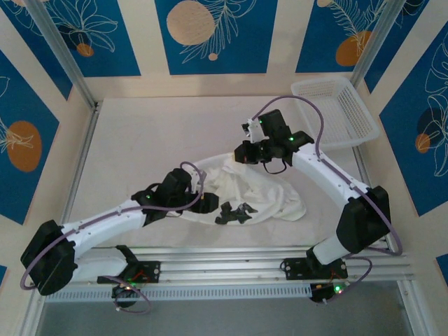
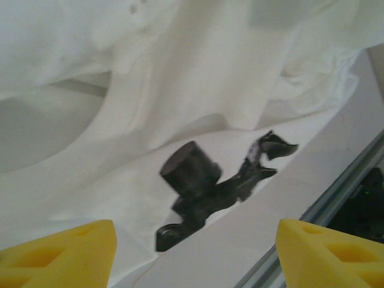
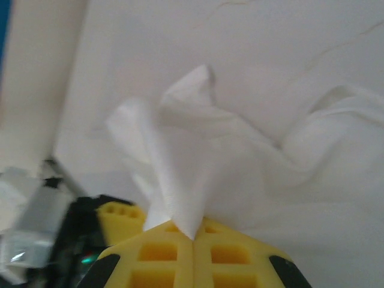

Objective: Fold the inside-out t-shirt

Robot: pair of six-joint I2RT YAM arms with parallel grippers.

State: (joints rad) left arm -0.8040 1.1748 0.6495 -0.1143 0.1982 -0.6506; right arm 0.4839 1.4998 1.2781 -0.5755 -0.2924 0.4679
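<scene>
Top external view: crumpled white t-shirt (image 1: 273, 192) lies centre frame on the desk (image 1: 140, 150); right tool (image 3: 193, 233) pinches a fold at its upper edge, left tool (image 2: 195, 241) spread wide at its lower left.

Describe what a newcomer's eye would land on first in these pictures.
First, the crumpled white t-shirt in the middle of the table. The right gripper is shut on a raised fold of it, while the left gripper hangs open over an odd black print on the cloth.
</scene>
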